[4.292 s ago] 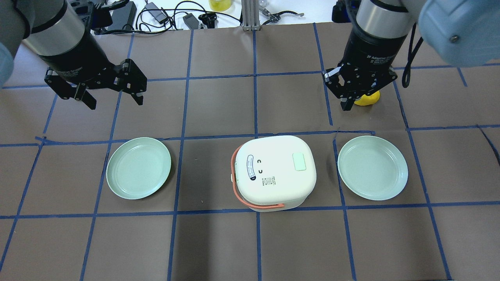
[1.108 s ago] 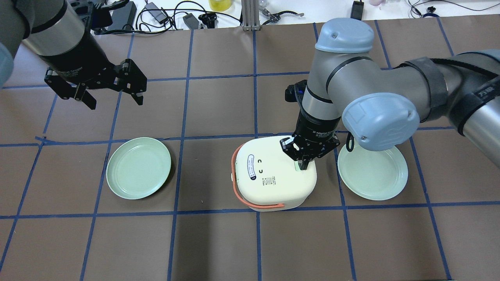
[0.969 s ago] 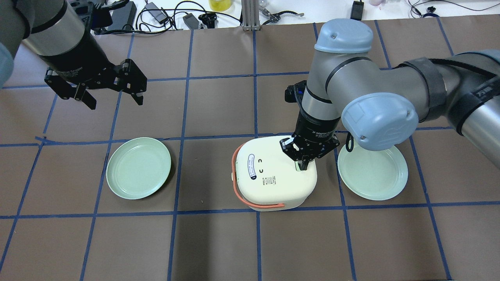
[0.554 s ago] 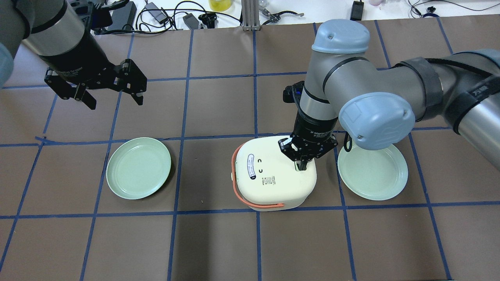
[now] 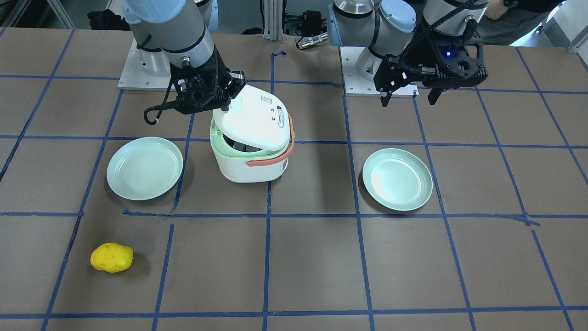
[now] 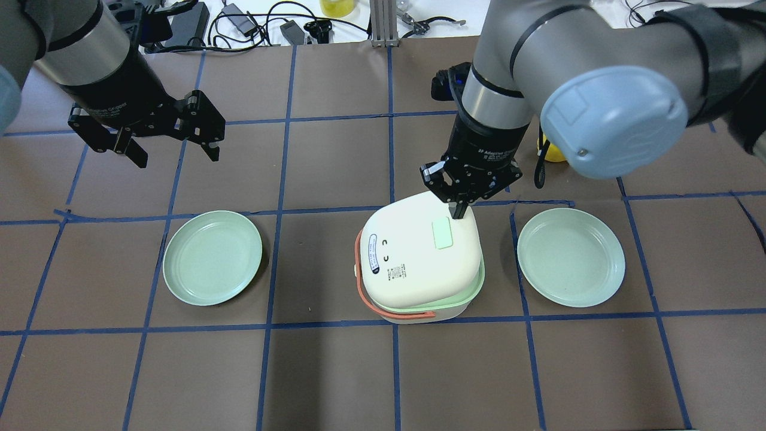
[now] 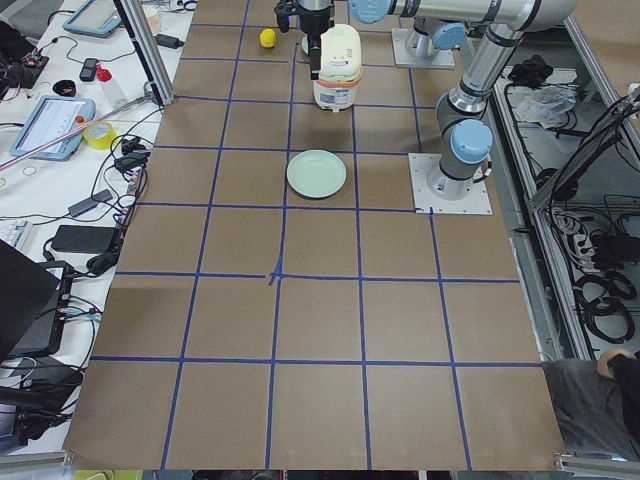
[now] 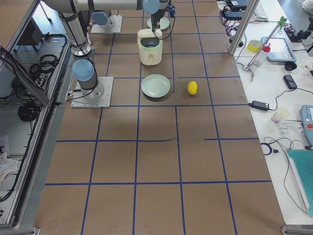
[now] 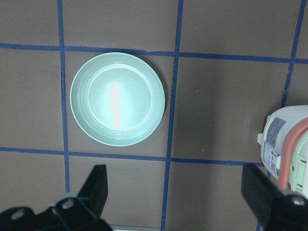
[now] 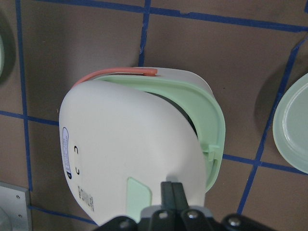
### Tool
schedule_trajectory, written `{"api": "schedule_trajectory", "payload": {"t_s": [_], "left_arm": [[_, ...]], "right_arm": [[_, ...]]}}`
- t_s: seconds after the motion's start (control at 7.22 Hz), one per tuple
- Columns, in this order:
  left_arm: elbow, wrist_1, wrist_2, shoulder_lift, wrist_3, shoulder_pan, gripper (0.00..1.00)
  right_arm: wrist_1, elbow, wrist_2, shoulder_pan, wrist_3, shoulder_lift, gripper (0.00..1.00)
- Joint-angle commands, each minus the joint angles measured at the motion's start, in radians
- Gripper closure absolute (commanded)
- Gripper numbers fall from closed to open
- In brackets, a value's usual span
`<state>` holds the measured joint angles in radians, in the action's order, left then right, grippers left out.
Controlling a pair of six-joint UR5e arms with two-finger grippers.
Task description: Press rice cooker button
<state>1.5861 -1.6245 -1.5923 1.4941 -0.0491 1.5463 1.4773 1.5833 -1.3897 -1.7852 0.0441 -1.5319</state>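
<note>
The white rice cooker (image 6: 413, 263) with its salmon strap handle (image 6: 359, 281) stands at the table's middle. Its lid (image 5: 255, 117) is tilted part-way open, and the light green rim (image 10: 211, 125) shows beneath it. The pale green button (image 6: 442, 232) sits on the lid. My right gripper (image 6: 459, 209) is shut and empty, its tips just above the lid's far edge beside the button; it also shows in the right wrist view (image 10: 172, 190). My left gripper (image 6: 176, 157) is open and empty, hovering far to the left, above and behind the left plate.
A green plate (image 6: 212, 257) lies left of the cooker and another (image 6: 571, 257) right of it. A yellow lumpy object (image 5: 111, 257) lies beyond the right plate. Cables and gear (image 6: 251, 24) lie past the table's far edge.
My right gripper has lifted off the button and drawn back toward the far side. The cooker's lid has sprung part-way open. The left arm has not moved.
</note>
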Motion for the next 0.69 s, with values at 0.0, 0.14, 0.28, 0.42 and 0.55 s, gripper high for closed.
{"api": "schedule_trajectory", "payload": {"t_s": [0.0, 0.14, 0.28, 0.42, 0.55], "left_arm": [[0.000, 0.000, 0.000, 0.002, 0.000, 0.000, 0.00], [0.000, 0.000, 0.000, 0.000, 0.000, 0.000, 0.00], [0.000, 0.000, 0.000, 0.000, 0.000, 0.000, 0.00], [0.000, 0.000, 0.000, 0.000, 0.000, 0.000, 0.00], [0.000, 0.000, 0.000, 0.000, 0.000, 0.000, 0.00]], "right_arm": [[-0.077, -0.156, -0.020, 0.018, 0.002, 0.003, 0.47], [-0.081, -0.186, -0.117, 0.023, 0.000, 0.001, 0.00], [-0.081, -0.198, -0.156, 0.026, 0.000, 0.001, 0.00], [-0.074, -0.200, -0.157, 0.041, 0.000, 0.001, 0.00], [-0.069, -0.200, -0.157, 0.084, -0.018, 0.001, 0.00]]}}
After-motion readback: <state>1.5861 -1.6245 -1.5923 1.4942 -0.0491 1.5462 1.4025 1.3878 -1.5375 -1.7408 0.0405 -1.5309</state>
